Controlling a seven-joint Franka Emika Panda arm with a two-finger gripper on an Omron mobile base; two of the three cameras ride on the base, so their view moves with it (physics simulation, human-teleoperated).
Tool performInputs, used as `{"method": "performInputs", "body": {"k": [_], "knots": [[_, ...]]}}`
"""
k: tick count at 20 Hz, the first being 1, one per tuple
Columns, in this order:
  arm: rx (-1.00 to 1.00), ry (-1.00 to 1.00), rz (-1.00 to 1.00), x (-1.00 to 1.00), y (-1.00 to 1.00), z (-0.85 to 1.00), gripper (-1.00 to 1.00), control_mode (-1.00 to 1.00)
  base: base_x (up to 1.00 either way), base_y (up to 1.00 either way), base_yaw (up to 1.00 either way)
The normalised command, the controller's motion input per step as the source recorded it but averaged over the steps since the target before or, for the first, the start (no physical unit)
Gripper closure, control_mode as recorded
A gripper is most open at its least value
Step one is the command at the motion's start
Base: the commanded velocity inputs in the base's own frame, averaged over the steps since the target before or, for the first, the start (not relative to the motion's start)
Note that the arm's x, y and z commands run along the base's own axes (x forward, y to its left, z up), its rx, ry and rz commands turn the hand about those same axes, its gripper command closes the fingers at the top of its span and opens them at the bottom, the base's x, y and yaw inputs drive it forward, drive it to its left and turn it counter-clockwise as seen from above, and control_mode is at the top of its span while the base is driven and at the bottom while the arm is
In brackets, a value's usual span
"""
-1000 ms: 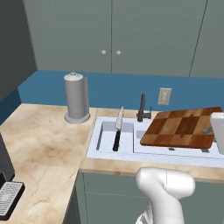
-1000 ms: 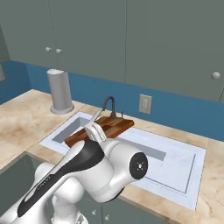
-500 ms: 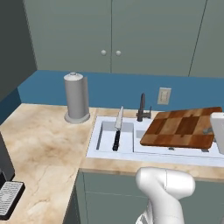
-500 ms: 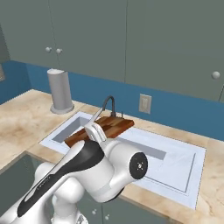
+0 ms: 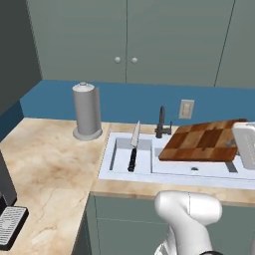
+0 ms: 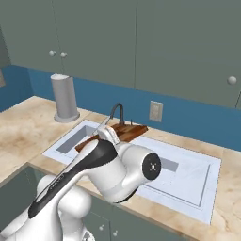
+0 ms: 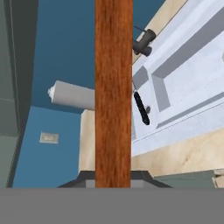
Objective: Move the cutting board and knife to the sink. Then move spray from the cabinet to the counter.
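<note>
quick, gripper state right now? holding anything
Gripper: shut on the cutting board, gripping its edge above the sink.

Kitchen: sink, counter, cabinets.

The cutting board I hold is checkered light and dark brown, the sink pale grey-white, the knife silver with a black handle, the counter beige, veined brown, against a blue wall
</note>
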Motion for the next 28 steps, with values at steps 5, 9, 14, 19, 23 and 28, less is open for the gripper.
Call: {"method": "performInputs", "body": {"k": [5, 9, 14, 19, 23, 28], "knots": [[0.00, 0.06, 0.00, 0.22, -0.32, -0.02, 1.00, -1.00, 0.00, 0.00, 0.00], [0.00, 0.05, 0.00, 0.23, -0.34, 0.00, 1.00, -1.00, 0.00, 0.00, 0.00], [0.00, 0.00, 0.04, 0.16, -0.26, 0.00, 1.00, -1.00, 0.00, 0.00, 0.00], [0.00, -0.02, 0.06, 0.03, -0.24, -0.04, 1.00, -1.00, 0.00, 0.00, 0.00], [-0.06, -0.20, 0.10, 0.00, -0.08, -0.11, 1.00, -1.00, 0.00, 0.00, 0.00], [-0.10, -0.22, 0.12, 0.04, 0.00, -0.12, 1.00, -1.00, 0.00, 0.00, 0.00]]}}
